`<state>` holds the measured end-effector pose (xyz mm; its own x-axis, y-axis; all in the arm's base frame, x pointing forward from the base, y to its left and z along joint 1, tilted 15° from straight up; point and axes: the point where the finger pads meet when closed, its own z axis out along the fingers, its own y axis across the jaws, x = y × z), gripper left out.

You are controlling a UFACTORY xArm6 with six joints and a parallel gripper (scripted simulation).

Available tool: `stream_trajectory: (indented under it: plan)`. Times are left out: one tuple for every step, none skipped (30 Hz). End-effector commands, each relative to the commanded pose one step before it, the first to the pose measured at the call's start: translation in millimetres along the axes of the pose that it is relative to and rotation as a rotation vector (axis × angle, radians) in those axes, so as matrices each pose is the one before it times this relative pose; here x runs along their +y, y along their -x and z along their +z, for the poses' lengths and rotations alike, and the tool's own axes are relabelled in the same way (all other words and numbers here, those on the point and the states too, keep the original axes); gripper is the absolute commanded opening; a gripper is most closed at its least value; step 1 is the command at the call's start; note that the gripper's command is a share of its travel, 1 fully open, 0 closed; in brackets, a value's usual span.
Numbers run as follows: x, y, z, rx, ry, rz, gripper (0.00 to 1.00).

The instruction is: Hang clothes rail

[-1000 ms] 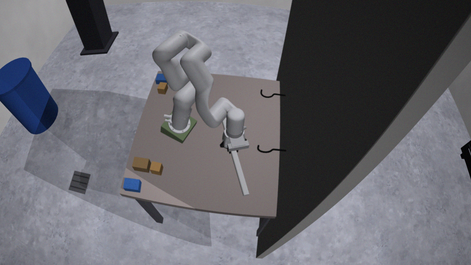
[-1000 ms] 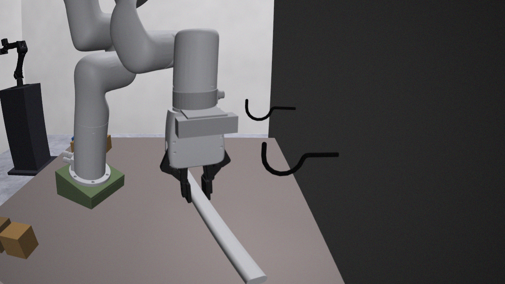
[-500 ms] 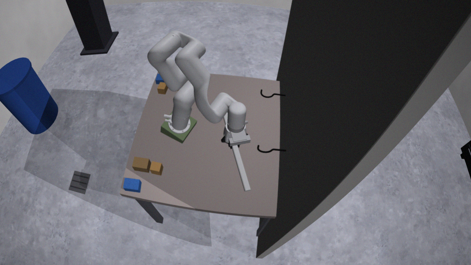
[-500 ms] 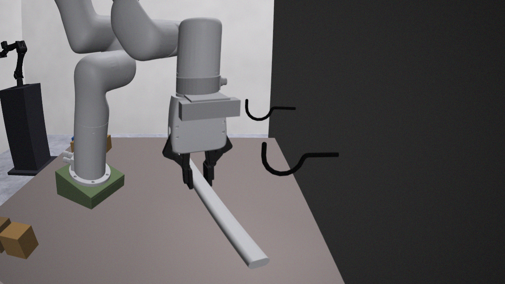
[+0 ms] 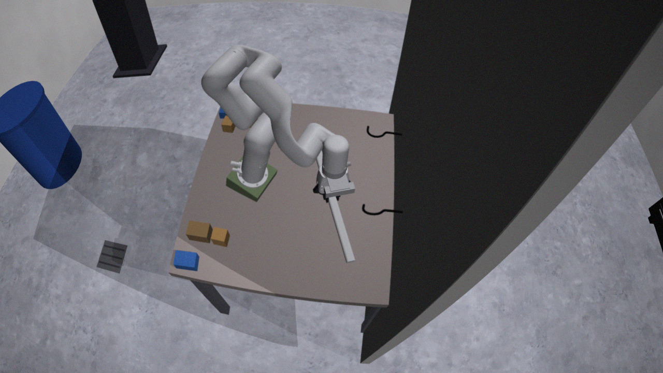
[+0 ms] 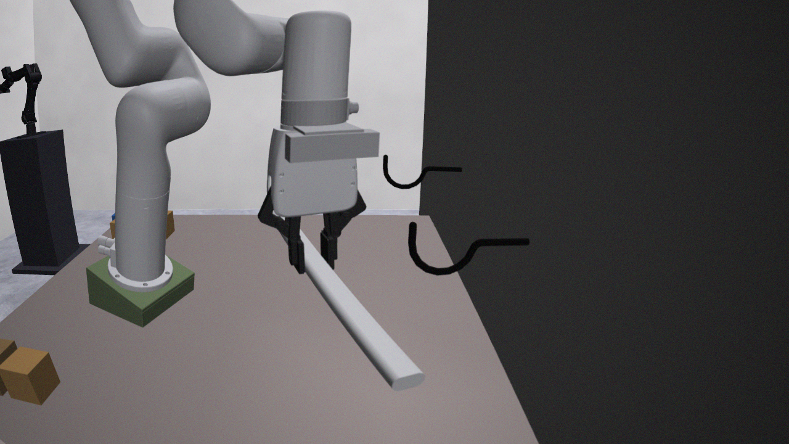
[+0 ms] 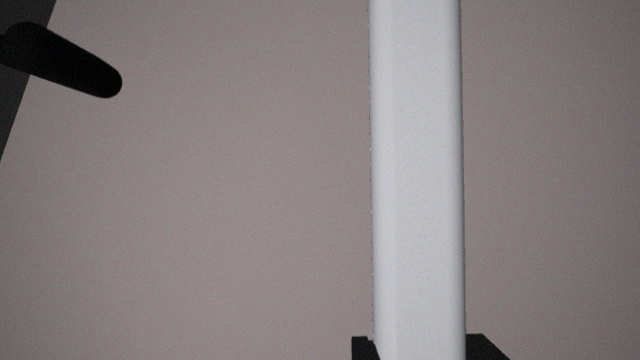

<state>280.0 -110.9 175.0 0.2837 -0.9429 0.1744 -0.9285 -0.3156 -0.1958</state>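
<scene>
The clothes rail [image 5: 340, 230] [image 6: 352, 318] [image 7: 416, 175] is a long pale grey bar. My gripper [image 5: 334, 198] [image 6: 313, 260] is shut on it near its middle and holds it above the table, about level. Two black wall hooks stick out of the dark wall: the near hook [image 5: 374, 211] [image 6: 436, 256] and the far hook [image 5: 377, 133] [image 6: 402, 175]. The rail hangs to the left of the hooks and lower than them, touching neither. In the wrist view a hook tip [image 7: 75, 70] shows at the upper left.
The dark wall [image 5: 486, 139] [image 6: 606, 221] stands along the table's right edge. The arm's green base [image 5: 251, 182] [image 6: 140, 295] sits on the brown table [image 5: 287, 259]. Brown and blue blocks [image 5: 206, 231] [image 6: 28, 375] lie at the table's left side. A blue barrel [image 5: 34, 134] stands on the floor.
</scene>
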Motion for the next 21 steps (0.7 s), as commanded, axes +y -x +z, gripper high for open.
stream_trajectory:
  plan:
    - [-3.74, 3.25, -7.69, 0.00286, -0.00316, -0.00012, 0.0]
    - [-0.68, 1.03, -1.58, -0.00001, -0.00001, 0.0, 0.0]
    - [-0.68, 1.03, -1.58, -0.00001, -0.00001, 0.0, 0.0]
    - [-0.68, 1.04, -1.58, -0.00001, -0.00001, 0.0, 0.0]
    - [-0.68, 1.04, -1.58, -0.00001, -0.00001, 0.0, 0.0]
    - [-0.68, 1.04, -1.58, -0.00001, -0.00001, 0.0, 0.0]
    - [-0.68, 1.04, -1.58, -0.00001, -0.00001, 0.0, 0.0]
    - [-0.68, 1.04, -1.58, -0.00001, -0.00001, 0.0, 0.0]
    - [-0.68, 1.04, -1.58, -0.00001, -0.00001, 0.0, 0.0]
    - [-0.68, 1.04, -1.58, -0.00001, -0.00001, 0.0, 0.0]
    - [-0.68, 1.04, -1.58, -0.00001, -0.00001, 0.0, 0.0]
    - [-0.68, 1.04, -1.58, -0.00001, -0.00001, 0.0, 0.0]
    - [0.0, 0.0, 0.0, 0.0, 0.0, 0.0, 0.0]
    - [0.0, 0.0, 0.0, 0.0, 0.0, 0.0, 0.0]
    - [-0.69, 1.06, -1.59, -0.00001, -0.00001, 0.00001, 0.0]
    - [-0.68, 1.03, -1.58, -0.00001, -0.00001, 0.0, 0.0]
    - [-0.68, 1.03, -1.58, -0.00002, -0.00001, 0.0, 0.0]
    - [-0.68, 1.03, -1.58, -0.00001, -0.00001, 0.0, 0.0]
    - [-0.68, 1.03, -1.58, -0.00001, -0.00001, 0.0, 0.0]
    - [-0.68, 1.04, -1.58, -0.00001, -0.00001, 0.0, 0.0]
    - [-0.68, 1.04, -1.58, -0.00001, -0.00001, 0.0, 0.0]
